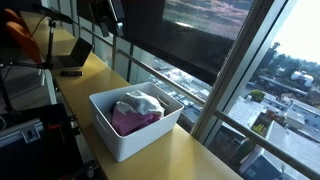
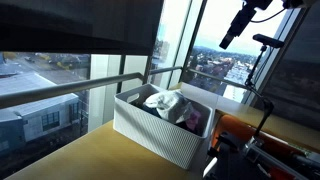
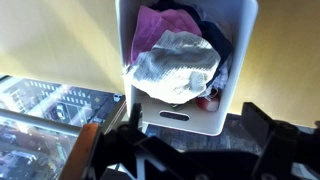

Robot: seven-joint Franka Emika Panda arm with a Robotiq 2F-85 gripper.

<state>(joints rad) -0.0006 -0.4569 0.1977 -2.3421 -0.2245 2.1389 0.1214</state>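
The gripper point(image 2: 228, 38) hangs high above the white bin point(image 1: 125, 137), jaws wide apart and empty. Inside the bin, a crumpled grey cloth point(image 3: 175, 62) lies atop a pink cloth point(image 3: 150, 25). This looks like the approach; a grasp calls for descending straight onto the grey cloth.

One bin point(image 1: 120, 142) — perhaps three cloths point(image 1: 138, 108)

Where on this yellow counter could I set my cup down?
The counter is bare between the white bin and the dark object at its far end, and again on the bin's other side, along the window frame. The bin itself is crowded with clothes.
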